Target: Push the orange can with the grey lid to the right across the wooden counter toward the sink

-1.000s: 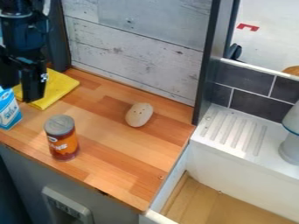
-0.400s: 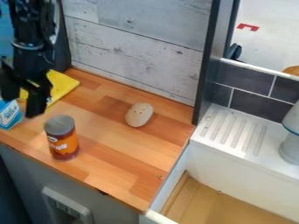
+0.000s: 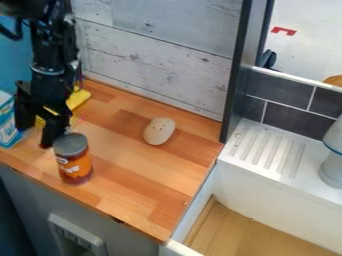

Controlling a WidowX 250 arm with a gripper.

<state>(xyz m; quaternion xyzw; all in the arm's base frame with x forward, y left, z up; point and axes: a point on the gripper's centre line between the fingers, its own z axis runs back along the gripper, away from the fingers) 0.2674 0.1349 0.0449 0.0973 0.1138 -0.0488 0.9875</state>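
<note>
In the camera view we see the pincer hanging over the left part of the worktop, released, its two fingers spread with nothing gripped between them. One fingertip comes down right beside the lid of the upright can, which stands near the worktop's front edge; we cannot tell whether they touch. The other finger overlaps the edge of a blue and white carton, which the left border cuts off, so we make out only part of its label. Behind the pincer lies something flat and yellow, largely hidden by the fingers and arm, and we cannot say whether it is a cloth or a sponge. The arm itself runs out through the top edge, dark enough that its parts blend together. To the can's right, well apart, a pale oval object with small dark dots rests on bare wood. Further right, a dark post stands between the whitewashed boards and the dark tiles. Beyond the worktop lies a white ridged ledge, with a pale, blue-ringed object on it cropped by the right border.
</note>
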